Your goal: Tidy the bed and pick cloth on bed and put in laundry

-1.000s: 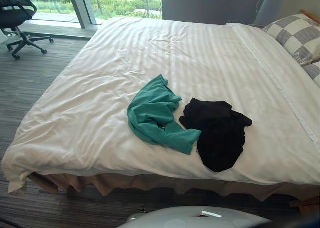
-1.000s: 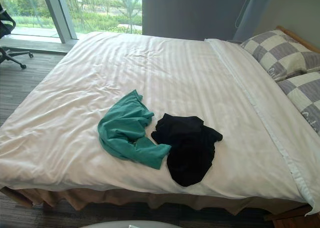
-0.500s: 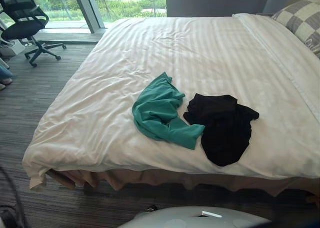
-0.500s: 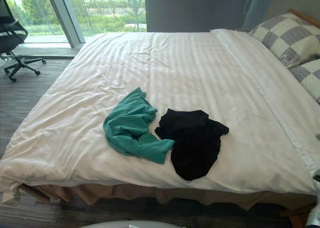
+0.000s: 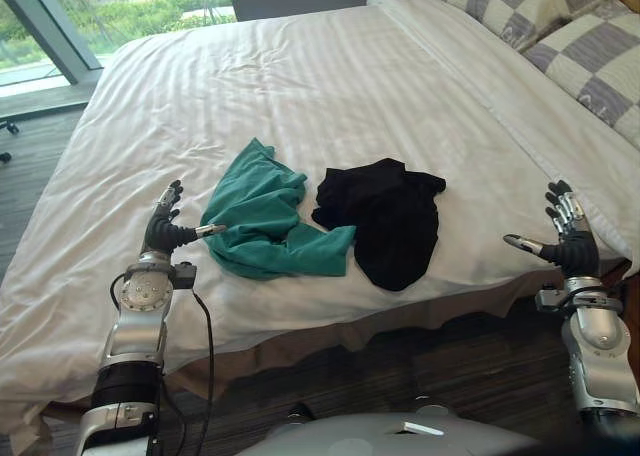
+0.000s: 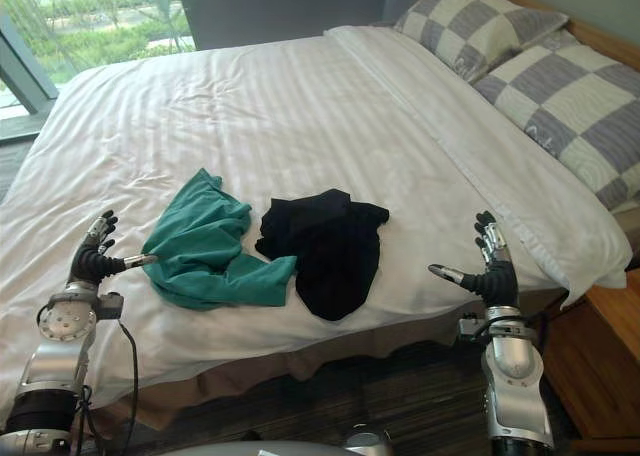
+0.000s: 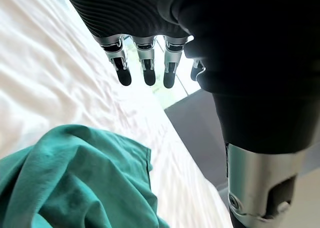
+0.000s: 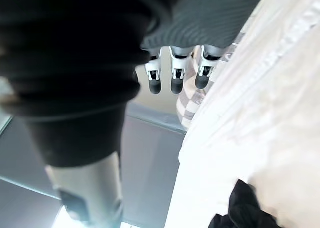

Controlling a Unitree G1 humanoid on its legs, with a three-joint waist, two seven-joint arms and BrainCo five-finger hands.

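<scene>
White bed [image 5: 330, 66] before you | two checked pillows [image 6: 470, 26] far right | two cloths near its front edge: green cloth [image 5: 262, 216] left, long axis far to near-right; black cloth [image 5: 385, 216] just beside it, lying far-to-near | left hand [image 5: 163, 231] and right hand [image 5: 568, 238] — both spread wide, holding nothing.

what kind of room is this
Probably a bedroom, maybe a hotel room: a wide bed with white striped bedding, grey-and-cream checked pillows at its head, and a tall glass window looking onto greenery.
</scene>
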